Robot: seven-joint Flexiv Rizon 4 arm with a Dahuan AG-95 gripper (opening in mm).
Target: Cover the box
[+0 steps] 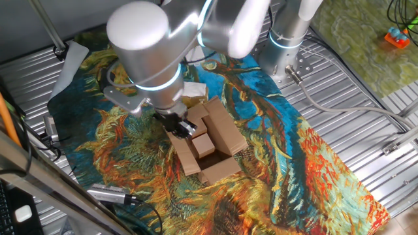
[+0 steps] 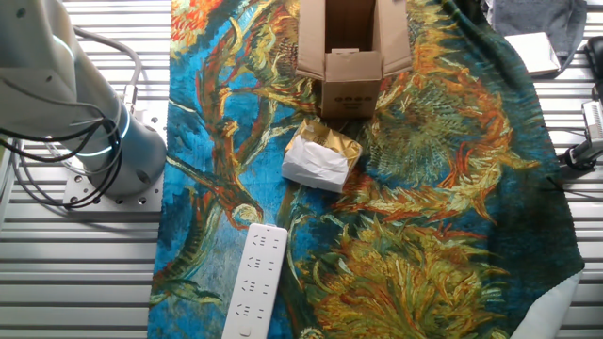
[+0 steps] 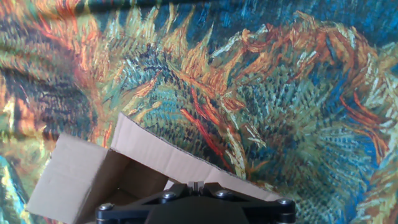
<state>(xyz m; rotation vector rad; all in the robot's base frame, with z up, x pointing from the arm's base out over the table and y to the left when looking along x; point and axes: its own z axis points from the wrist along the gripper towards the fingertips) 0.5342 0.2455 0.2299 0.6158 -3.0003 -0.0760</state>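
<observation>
The box (image 1: 222, 134) is a small brown cardboard carton on the patterned cloth, with its flaps spread open. The other fixed view shows the box (image 2: 350, 71) at the top edge, open, with its near flap folded down. My gripper (image 1: 185, 126) is at the box's far-left corner, well above the flaps. In the hand view my gripper (image 3: 195, 185) points down at a raised flap of the box (image 3: 161, 158). Its fingers are pressed together and nothing shows between them. The gripper is out of sight in the other fixed view.
A crumpled white-and-tan paper packet (image 2: 320, 160) lies just in front of the box. A white power strip (image 2: 254, 282) lies on the cloth's near edge. The arm's base (image 2: 104, 151) stands at the left. A metal cylinder with cables (image 1: 108, 192) lies beside the cloth.
</observation>
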